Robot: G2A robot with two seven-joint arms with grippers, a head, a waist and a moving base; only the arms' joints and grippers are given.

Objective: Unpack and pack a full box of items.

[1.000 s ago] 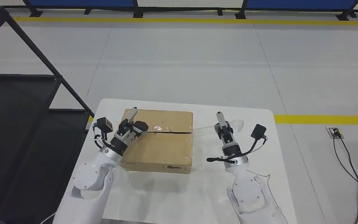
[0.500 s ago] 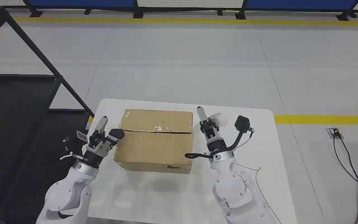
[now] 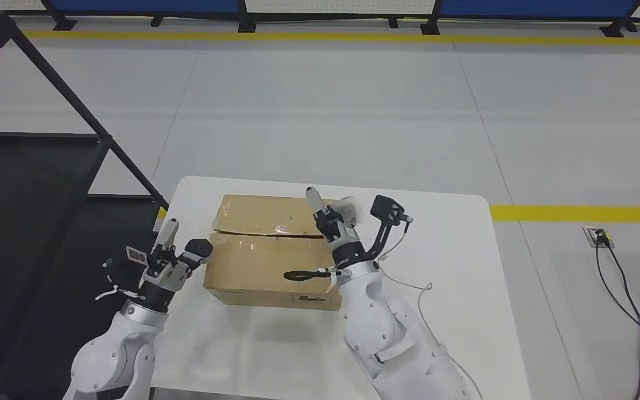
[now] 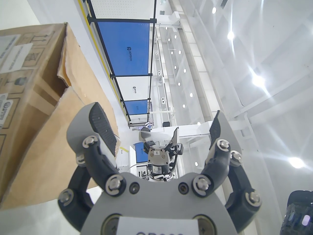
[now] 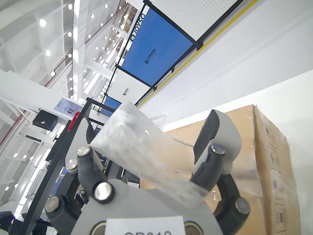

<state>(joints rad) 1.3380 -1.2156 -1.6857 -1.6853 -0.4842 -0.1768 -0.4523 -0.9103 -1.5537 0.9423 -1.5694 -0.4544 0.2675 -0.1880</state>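
Our left claw point(image 3: 185, 242) has backed off, wide open and empty, the box point(image 3: 270, 258) now beside it. Our right claw point(image 3: 328, 207) has swung above the box, open, with a peeled tape strip point(image 5: 137, 143) clinging to it, so we judge the unsealing nearly done.

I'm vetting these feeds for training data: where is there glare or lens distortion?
Left wrist view: ceiling lamps flare into starbursts, and the fence bends with the wide lens beyond the open left gripper. Right wrist view: a translucent strip veils the scene across the right gripper; glossy film on the box glints. Top view: even light, small sheen on the box's tape.
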